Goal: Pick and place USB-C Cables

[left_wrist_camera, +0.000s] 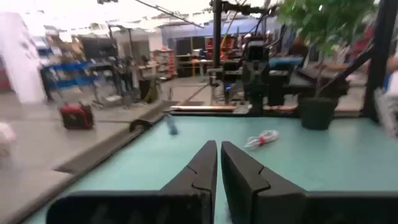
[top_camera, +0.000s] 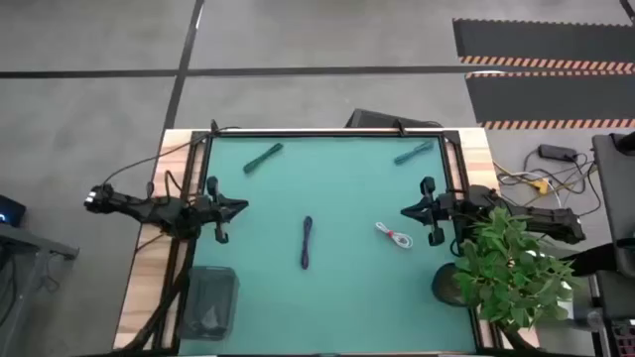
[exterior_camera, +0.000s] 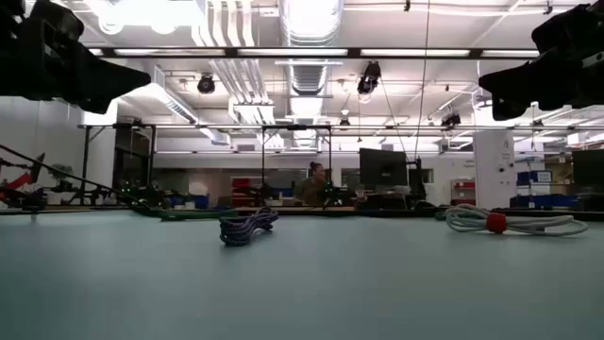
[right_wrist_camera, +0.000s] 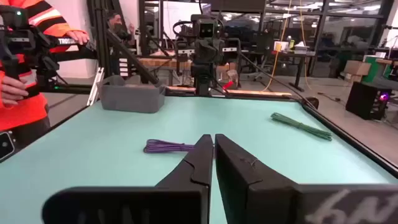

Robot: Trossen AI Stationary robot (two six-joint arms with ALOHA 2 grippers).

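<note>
Four small cable bundles lie on the teal mat. Two are teal-green, near the far edge: one far left (top_camera: 263, 157) and one far right (top_camera: 413, 153). A dark purple one (top_camera: 307, 242) lies in the middle, also seen in the low view (exterior_camera: 248, 225). A white one with a red tie (top_camera: 394, 235) lies to its right. My left gripper (top_camera: 243, 206) hovers shut at the mat's left side, its tips (left_wrist_camera: 219, 155) pointing right. My right gripper (top_camera: 404, 210) hovers shut at the right side, its tips (right_wrist_camera: 213, 146) pointing left. Neither touches a cable.
A grey bin (top_camera: 208, 302) stands at the near left corner of the table. A potted plant (top_camera: 511, 268) overhangs the near right corner. Loose wires (top_camera: 536, 183) lie beyond the right edge. A person in an orange sleeve (right_wrist_camera: 18, 68) stands beside the table in the right wrist view.
</note>
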